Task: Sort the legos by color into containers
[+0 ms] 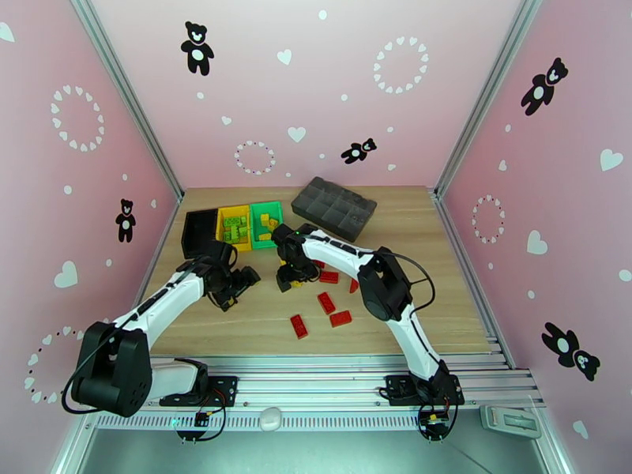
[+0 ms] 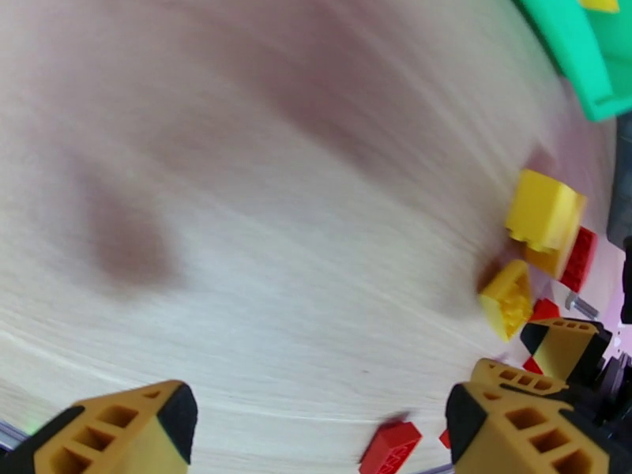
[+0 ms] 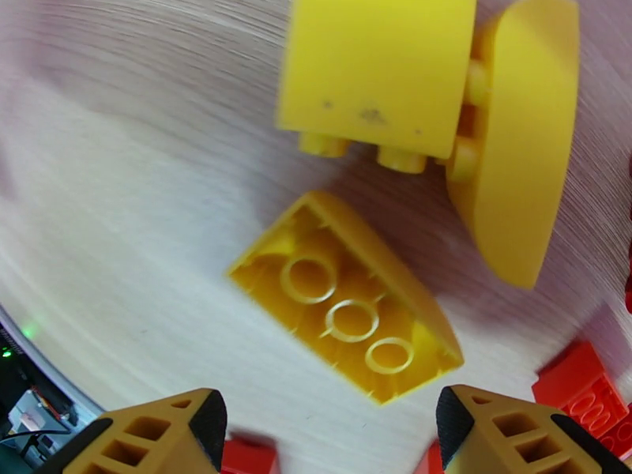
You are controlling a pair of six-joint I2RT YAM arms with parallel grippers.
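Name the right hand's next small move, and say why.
Probably lower the right hand and close on the upturned yellow brick: its fingers stand open and empty, with that brick lying loose on the table just ahead.

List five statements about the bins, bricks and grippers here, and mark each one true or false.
1. The yellow plastic bin holds lime green studded bricks. True.
2. The green plastic bin is empty. False: it holds yellow bricks.
3. Red bricks lie loose on the wooden table. True.
4. The right gripper clamps a yellow brick. False: it is open, and the upturned yellow brick lies free on the table.
5. The left gripper is open and empty. True.
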